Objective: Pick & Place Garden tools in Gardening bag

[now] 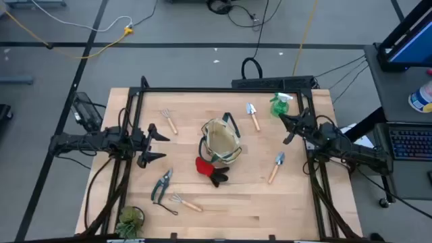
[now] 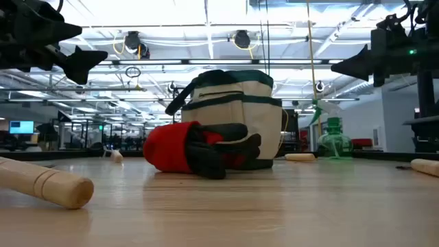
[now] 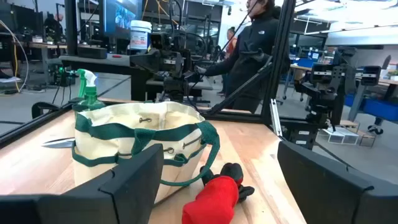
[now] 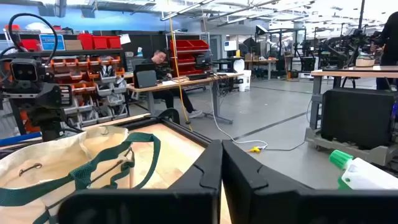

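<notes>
The beige gardening bag (image 1: 221,142) with green trim stands upright at the table's middle, mouth up. Red-and-black gloves (image 1: 210,170) lie against its near side. Pruners (image 1: 162,185) and a fork rake (image 1: 183,201) lie near left. Another rake (image 1: 169,121) lies far left. Two trowels (image 1: 253,116) (image 1: 277,167) lie right of the bag. The green spray bottle (image 1: 280,104) stands far right. My left gripper (image 1: 156,143) is open and empty, above the table left of the bag (image 3: 137,149). My right gripper (image 1: 286,128) is shut and empty, raised right of the bag (image 4: 74,168).
A small potted plant (image 1: 129,221) stands at the near left corner. A black frame (image 1: 223,90) runs along the table's far edge and sides. People show in the room beyond the table (image 3: 255,50). Bare wood (image 1: 250,202) lies at the near middle.
</notes>
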